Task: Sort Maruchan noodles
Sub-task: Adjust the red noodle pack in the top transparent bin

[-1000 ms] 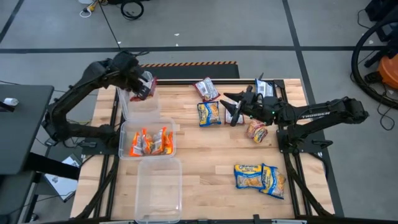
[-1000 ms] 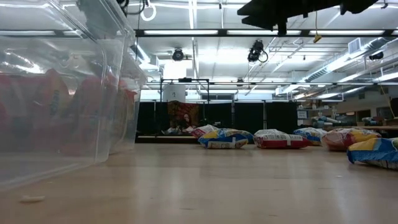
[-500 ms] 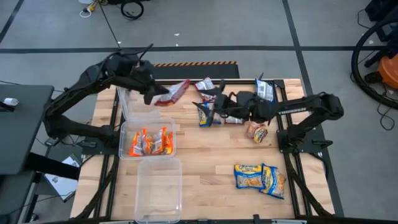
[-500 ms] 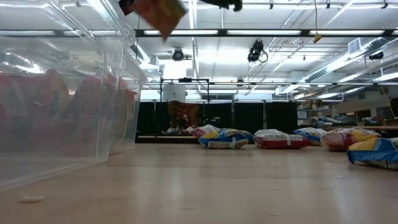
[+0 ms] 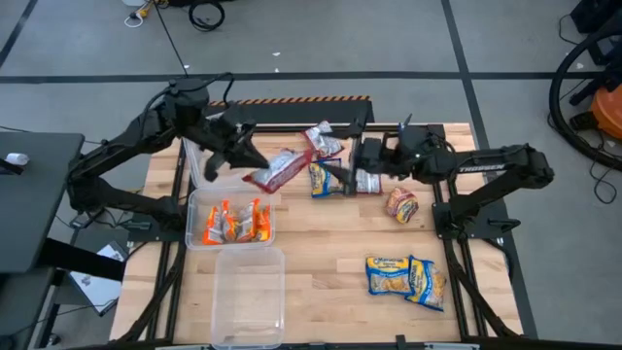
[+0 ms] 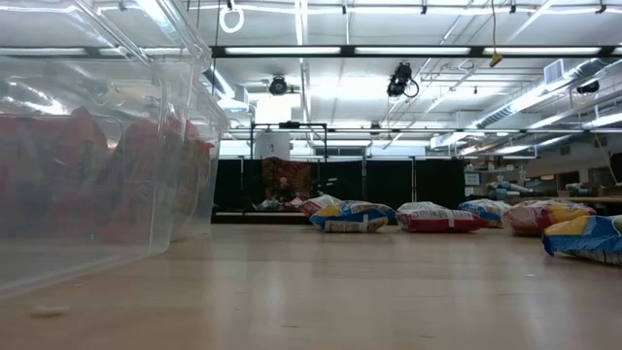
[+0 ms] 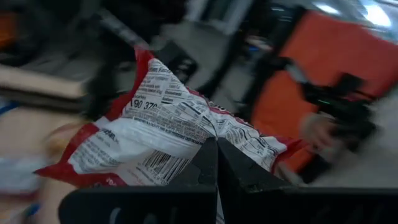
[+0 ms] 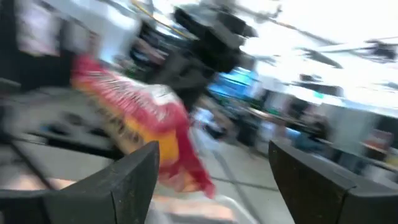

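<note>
My left gripper [image 5: 249, 160] is shut on a red-and-silver noodle packet [image 5: 278, 167], held in the air right of the far clear bin [image 5: 199, 160]. In the left wrist view the packet [image 7: 155, 134] shows its barcode side. My right gripper [image 5: 337, 175] is open. It points toward the table's left at this packet [image 8: 134, 109] and stands a little short of it. Several other packets lie flat on the table: blue-and-yellow ones [image 5: 328, 179] [image 5: 406, 277] and red-silver ones [image 5: 324, 139] [image 5: 400, 204]. Orange packets [image 5: 233, 222] lie in the middle bin. My left gripper pinches the red-and-silver packet between its two fingers at the packet's left end [image 7: 202, 134]. The fingers come from the table's left, slanting down. The packet is lifted clear of the table and sticks out beyond the fingertips toward the right arm.
Three clear bins stand in a row along the table's left side; the near one [image 5: 248, 292] holds nothing that shows. In the low view the bins [image 6: 97, 146] fill the left, and packets [image 6: 350, 216] lie far off. Bare wood lies in the table's middle [image 5: 321, 243].
My left gripper has carried the red-and-silver packet from above the far bin toward the table's right and a little nearer, tipping the packet out toward the right arm. My right gripper has moved toward the table's left, toward the packet.
</note>
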Motion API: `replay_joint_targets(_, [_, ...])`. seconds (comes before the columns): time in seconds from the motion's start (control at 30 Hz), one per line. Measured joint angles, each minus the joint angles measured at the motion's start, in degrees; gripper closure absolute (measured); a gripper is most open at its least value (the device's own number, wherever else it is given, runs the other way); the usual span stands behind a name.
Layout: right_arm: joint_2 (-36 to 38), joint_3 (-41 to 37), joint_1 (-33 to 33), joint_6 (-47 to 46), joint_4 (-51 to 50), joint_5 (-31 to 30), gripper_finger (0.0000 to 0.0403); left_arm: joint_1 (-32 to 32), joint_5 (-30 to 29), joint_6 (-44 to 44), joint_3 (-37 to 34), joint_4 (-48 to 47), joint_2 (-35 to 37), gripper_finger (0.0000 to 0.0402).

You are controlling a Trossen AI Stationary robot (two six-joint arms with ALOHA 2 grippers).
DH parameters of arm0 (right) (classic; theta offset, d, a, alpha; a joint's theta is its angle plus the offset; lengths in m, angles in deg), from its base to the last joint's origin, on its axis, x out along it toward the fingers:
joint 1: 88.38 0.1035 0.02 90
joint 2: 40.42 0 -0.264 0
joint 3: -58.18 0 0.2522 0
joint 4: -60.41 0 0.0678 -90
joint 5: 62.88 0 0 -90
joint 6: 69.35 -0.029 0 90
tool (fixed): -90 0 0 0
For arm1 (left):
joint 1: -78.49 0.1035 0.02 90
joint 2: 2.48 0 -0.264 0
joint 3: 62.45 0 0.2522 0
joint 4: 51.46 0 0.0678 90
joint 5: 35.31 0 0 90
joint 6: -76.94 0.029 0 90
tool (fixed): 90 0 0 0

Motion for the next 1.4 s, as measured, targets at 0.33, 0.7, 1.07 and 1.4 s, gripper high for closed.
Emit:
replay_joint_targets(0.33, [-3.5,0.0,2.7,5.9,3.6,5.3,0.0116,-0.2,14.9,1.1,0.0,6.0,0.3,0.0401])
replay_joint_targets(0.7, [-12.9,0.0,1.9,3.9,14.5,6.5,0.0137,-0.2,15.3,-3.8,0.0,12.1,0.2,0.0401])
replay_joint_targets(1.07, [-11.4,0.0,4.0,6.7,21.9,10.5,0.0140,-2.4,16.0,-7.6,0.0,11.1,0.2,0.0401])
replay_joint_targets(1.4, [-12.8,0.0,3.9,8.2,22.7,13.7,0.0165,-4.7,13.1,-6.0,-0.6,12.5,-1.7,0.0401])
